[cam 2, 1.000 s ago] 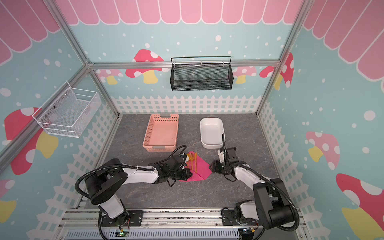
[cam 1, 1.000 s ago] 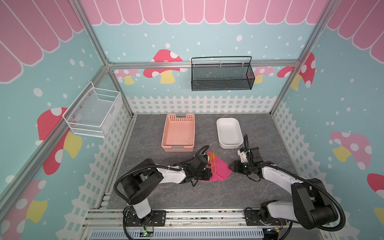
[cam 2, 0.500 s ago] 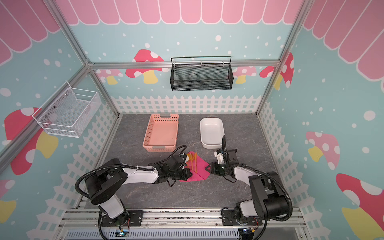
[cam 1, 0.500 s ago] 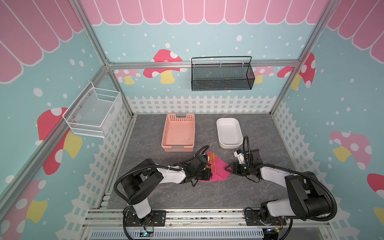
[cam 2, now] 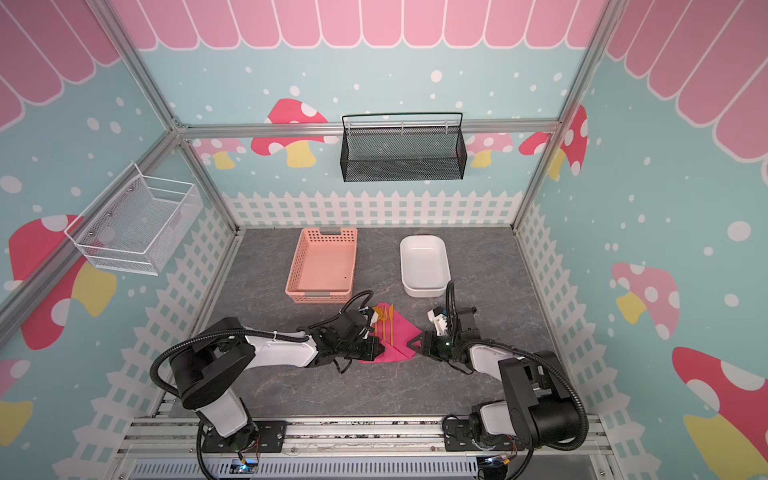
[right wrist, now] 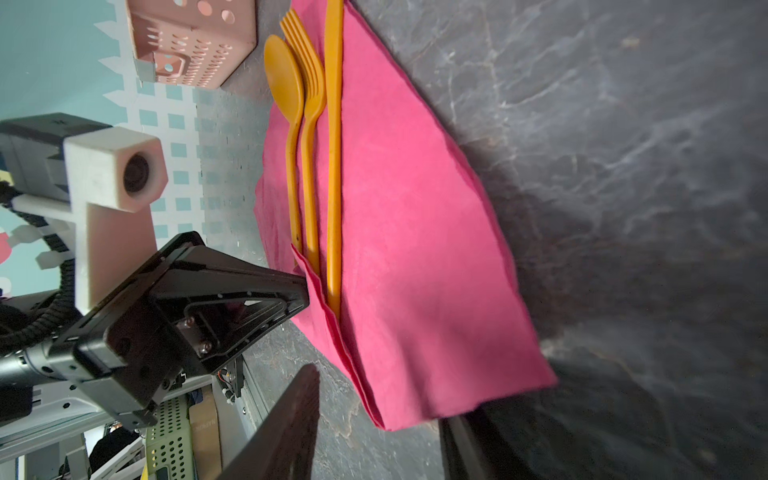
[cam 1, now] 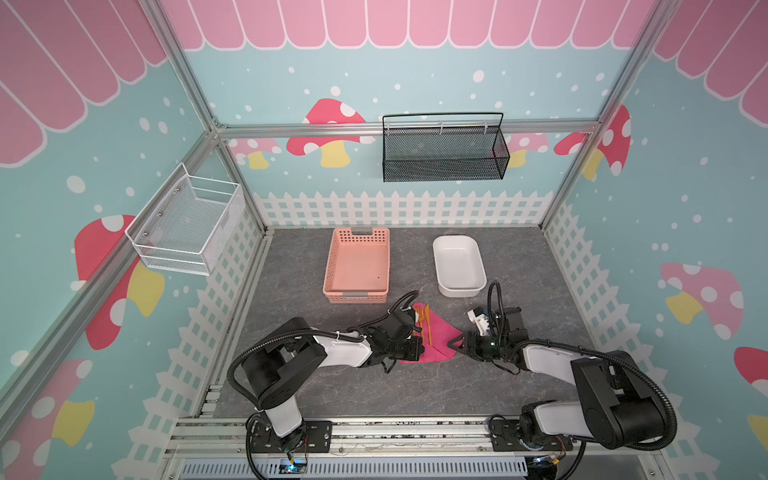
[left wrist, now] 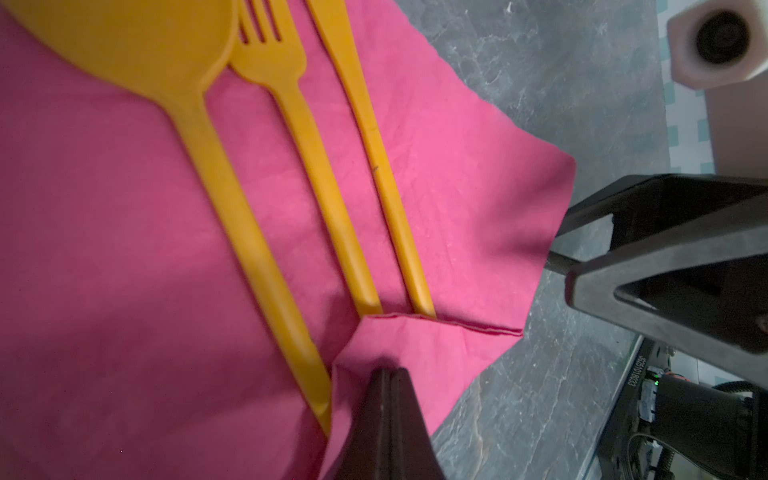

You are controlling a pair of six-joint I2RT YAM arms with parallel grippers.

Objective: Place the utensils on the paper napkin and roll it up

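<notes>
Left gripper (left wrist: pixel 388 376) is pinched shut on a flap of the thin hot-pink paper napkin (left wrist: pixel 457 187) folded over the slim orange-yellow plastic utensils (left wrist: pixel 320 174) lying on it; rolling is judged due next, with the right gripper (cam 1: pixel 455 345) part-open and empty at the far corner.

Both top views look steeply down from high at 6 o'clock of the table (cam 1: pixel 374 386), facing 12 o'clock, far enough to hold both arms and the whole cell. The left wrist camera sits very close over the paper napkin (left wrist: pixel 124 249) and the utensils (left wrist: pixel 328 199), facing 3 o'clock toward the right gripper (left wrist: pixel 561 249); the right wrist camera, slightly farther off, faces 9 o'clock toward the left gripper (right wrist: pixel 305 293), sharing the same napkin and utensils.
</notes>
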